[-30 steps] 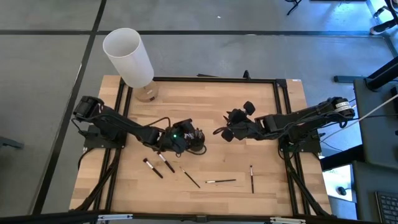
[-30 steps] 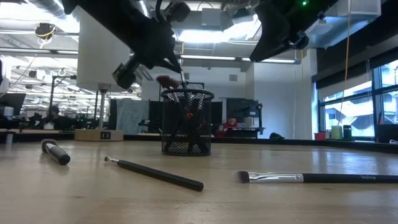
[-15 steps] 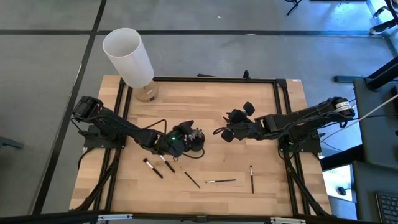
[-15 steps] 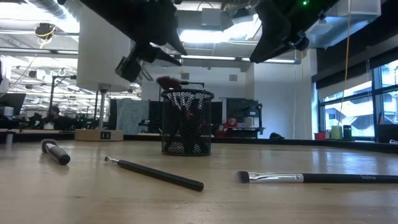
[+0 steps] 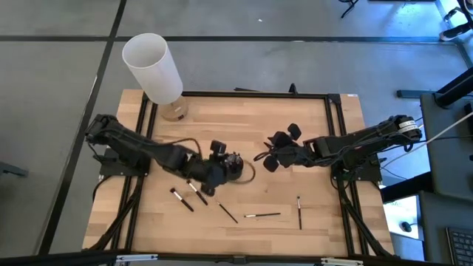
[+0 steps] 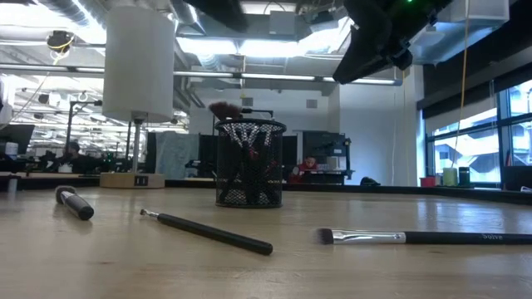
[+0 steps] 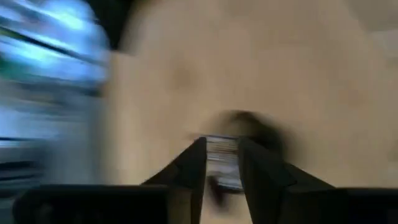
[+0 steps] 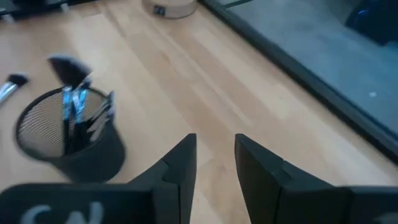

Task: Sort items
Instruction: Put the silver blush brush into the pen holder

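Several thin makeup brushes lie flat on the wooden table [image 5: 251,122] near its front: two [image 5: 181,199] [image 5: 197,193] at the left, one [image 5: 227,212] slanting, one [image 5: 262,215] level and one [image 5: 299,212] at the right. More brushes stand in the black mesh cup [image 5: 235,166], which also shows in the low view [image 6: 249,162] and the right wrist view [image 8: 68,137]. My left gripper [image 5: 205,182] hovers just left of and nearer than the cup, with a narrow gap and nothing held [image 7: 222,149]. My right gripper [image 5: 260,158] hangs right of the cup, narrowly open and empty [image 8: 216,146].
A tall white cylinder [image 5: 151,66] stands at the table's far left corner on a round wooden base [image 5: 176,111]. A black frame [image 5: 329,96] runs along the table's edges. Bare wood lies in the far middle and at the right.
My left gripper has risen from the cup's rim out of the low view, gone a little toward the table's near edge and turned. The fluffy-headed brush that was beside its fingers stays in the cup, its head above the rim.
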You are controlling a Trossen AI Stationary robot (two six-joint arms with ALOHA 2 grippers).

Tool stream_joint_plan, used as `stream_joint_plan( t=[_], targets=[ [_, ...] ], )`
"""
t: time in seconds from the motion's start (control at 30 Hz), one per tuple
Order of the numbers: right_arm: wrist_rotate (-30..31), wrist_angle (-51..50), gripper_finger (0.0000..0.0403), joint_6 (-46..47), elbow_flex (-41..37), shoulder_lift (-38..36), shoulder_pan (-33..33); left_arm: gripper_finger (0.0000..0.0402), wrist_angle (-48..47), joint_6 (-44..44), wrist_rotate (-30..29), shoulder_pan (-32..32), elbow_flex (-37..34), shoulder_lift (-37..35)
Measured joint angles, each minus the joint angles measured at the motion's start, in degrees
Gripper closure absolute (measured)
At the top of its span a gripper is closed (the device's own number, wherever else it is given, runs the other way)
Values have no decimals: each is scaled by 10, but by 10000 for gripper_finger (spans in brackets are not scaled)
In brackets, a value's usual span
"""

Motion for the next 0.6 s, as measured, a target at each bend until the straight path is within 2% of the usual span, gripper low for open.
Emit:
stream_joint_plan(
  t=[0.07,0.1,0.17,0.3,0.43,0.6],
  targets=[
    [-17,0,293,2,0,0,2,324,-56,-65,135,15,9,0],
    [-22,0,293,4,0,0,4,327,-85,-87,183,20,8,-1],
    [-23,-1,293,11,0,0,10,330,-135,-122,228,20,-4,-3],
    [-23,-2,293,23,0,0,24,322,-174,-129,234,3,-83,-2],
    [-22,-4,293,41,0,0,43,292,-166,-154,247,-23,-152,-2],
    [-27,-4,292,74,0,0,62,255,-125,-180,186,-45,-205,-2]
  ],
)
